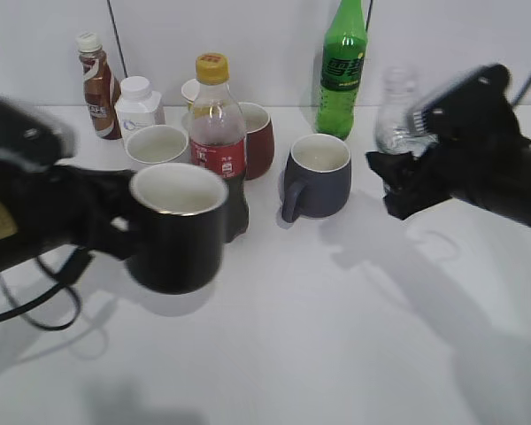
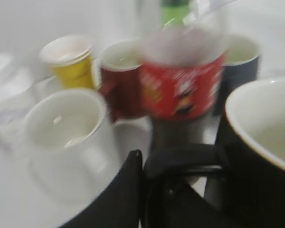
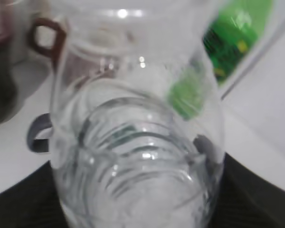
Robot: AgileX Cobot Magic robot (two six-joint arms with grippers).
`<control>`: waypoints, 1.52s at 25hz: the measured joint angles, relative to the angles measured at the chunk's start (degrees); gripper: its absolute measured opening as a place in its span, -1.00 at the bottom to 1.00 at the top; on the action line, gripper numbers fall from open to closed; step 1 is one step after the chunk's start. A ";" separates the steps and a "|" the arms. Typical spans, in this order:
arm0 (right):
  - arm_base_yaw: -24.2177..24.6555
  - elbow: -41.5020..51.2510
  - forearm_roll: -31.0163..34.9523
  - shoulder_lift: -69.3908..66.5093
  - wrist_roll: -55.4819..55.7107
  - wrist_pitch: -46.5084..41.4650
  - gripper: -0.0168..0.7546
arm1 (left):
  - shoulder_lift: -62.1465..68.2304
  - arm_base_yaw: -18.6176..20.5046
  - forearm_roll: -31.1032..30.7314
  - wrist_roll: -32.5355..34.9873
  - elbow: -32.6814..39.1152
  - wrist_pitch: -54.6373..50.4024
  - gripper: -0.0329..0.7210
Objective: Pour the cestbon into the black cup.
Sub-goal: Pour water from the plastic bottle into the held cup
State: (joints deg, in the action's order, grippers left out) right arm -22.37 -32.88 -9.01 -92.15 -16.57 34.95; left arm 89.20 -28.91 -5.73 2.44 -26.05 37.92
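My left gripper (image 1: pixel 119 217) is shut on the handle of the black cup (image 1: pixel 179 227) and holds it upright above the table at the front left. The cup has a white inside and shows at the right of the left wrist view (image 2: pixel 259 142), its handle between my left jaws (image 2: pixel 154 166). My right gripper (image 1: pixel 398 181) is shut on the cestbon (image 1: pixel 395 115), a clear ribbed capless bottle, held about upright at the right. The bottle fills the right wrist view (image 3: pixel 137 142), with my right jaws (image 3: pixel 137 190) on both sides of it.
At the back stand a cola bottle (image 1: pixel 219 142) with a red label, a dark navy-grey mug (image 1: pixel 319 174), a dark red mug (image 1: pixel 255 137), a white mug (image 1: pixel 157 144), a tall green soda bottle (image 1: pixel 342 71), a white jar (image 1: pixel 138 104) and a brown bottle (image 1: pixel 97 86).
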 joint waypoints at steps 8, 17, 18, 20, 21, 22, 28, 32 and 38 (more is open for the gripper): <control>-10.35 -4.75 16.37 4.04 -32.72 -9.83 0.35 | 0.05 -5.64 0.24 0.00 -8.34 -10.17 -0.80; -14.45 -7.29 20.71 4.21 -56.32 -11.03 0.35 | 0.16 -8.92 -0.28 0.00 -11.68 -13.74 -0.80; -14.45 -7.29 20.72 4.23 -58.40 -11.03 0.35 | 0.16 -8.92 -0.28 0.00 -11.68 -13.78 -0.80; -14.45 -7.29 20.88 4.28 -62.49 -10.97 0.35 | 0.16 -8.92 -0.28 0.00 -11.68 -13.78 -0.80; -14.45 -7.29 20.88 4.28 -64.68 -10.90 0.35 | 0.16 -8.92 -0.28 0.00 -11.68 -13.78 -0.80; -14.45 -7.29 20.88 4.28 -66.69 -10.64 0.35 | 0.16 -8.92 -0.28 0.00 -11.68 -13.78 -0.80; -14.45 -7.29 21.11 4.28 -74.50 -4.27 0.35 | 0.16 -8.92 -0.51 0.00 -11.80 -13.47 -0.80; -14.45 -7.29 21.45 4.28 -76.88 -3.65 0.35 | 0.20 -8.92 -0.70 0.00 -11.86 -13.15 -0.80; -14.45 -7.29 23.32 4.28 -83.14 -2.78 0.35 | 0.20 -10.22 -0.76 0.00 -11.97 -13.10 -0.80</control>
State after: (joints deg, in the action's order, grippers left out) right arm -36.82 -40.17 14.31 -87.87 -99.71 32.17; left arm 89.41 -39.13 -6.50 2.44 -38.02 24.82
